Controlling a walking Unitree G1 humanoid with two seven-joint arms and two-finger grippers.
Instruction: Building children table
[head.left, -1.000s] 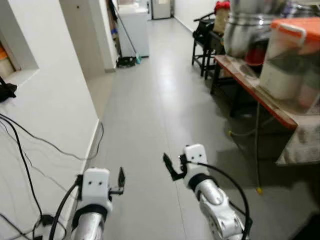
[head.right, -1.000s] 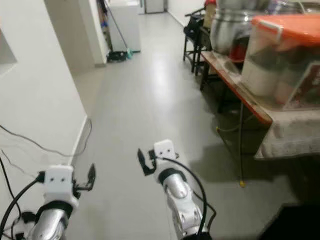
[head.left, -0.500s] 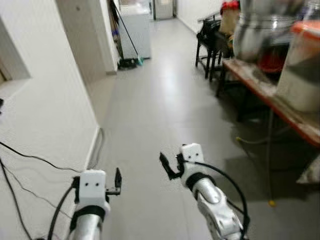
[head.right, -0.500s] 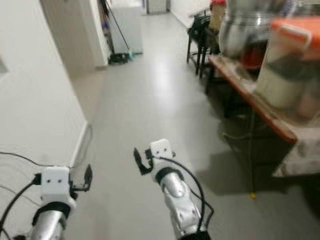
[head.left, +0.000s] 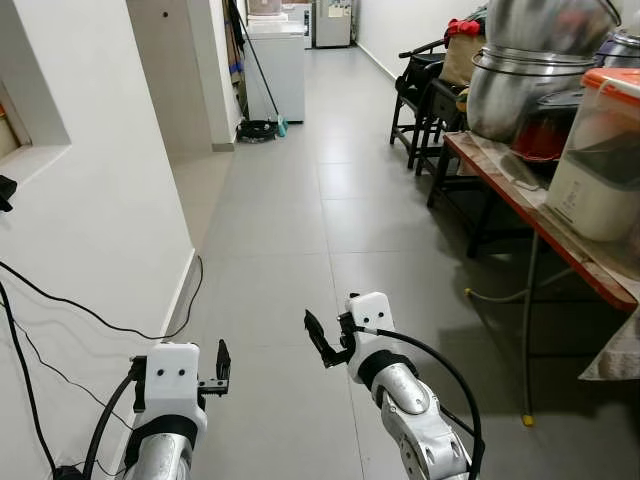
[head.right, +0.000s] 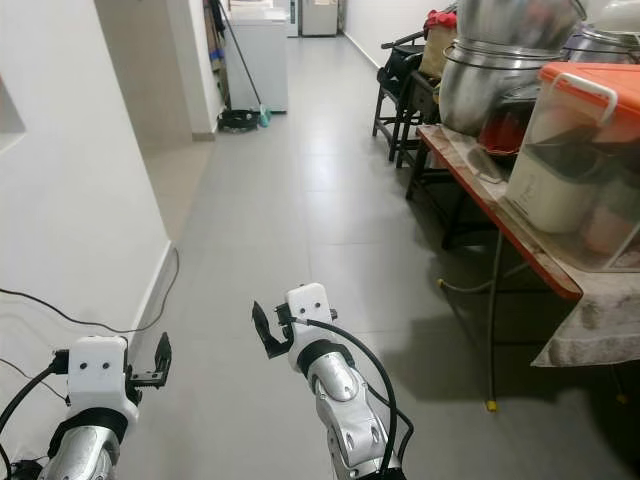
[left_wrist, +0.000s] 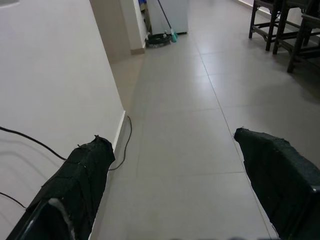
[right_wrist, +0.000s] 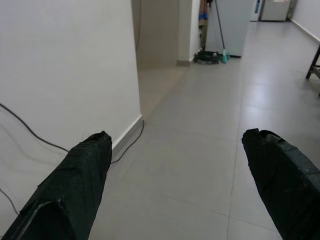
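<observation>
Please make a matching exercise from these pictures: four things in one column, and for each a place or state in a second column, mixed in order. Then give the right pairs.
Things
1. left hand
2. big steel pots
3. black cable
4. box with orange lid

Places or states
A. along the white wall on the left
B. on the long table, nearest the camera
C. open, holding nothing
D. on the long table, beyond the box

Pairs: 1-C, 2-D, 3-A, 4-B

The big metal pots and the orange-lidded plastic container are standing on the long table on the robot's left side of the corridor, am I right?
Not quite: the table with the metal pots and the orange-lidded container runs along the robot's right side, as both eye views show. The white wall is on its left.
</observation>
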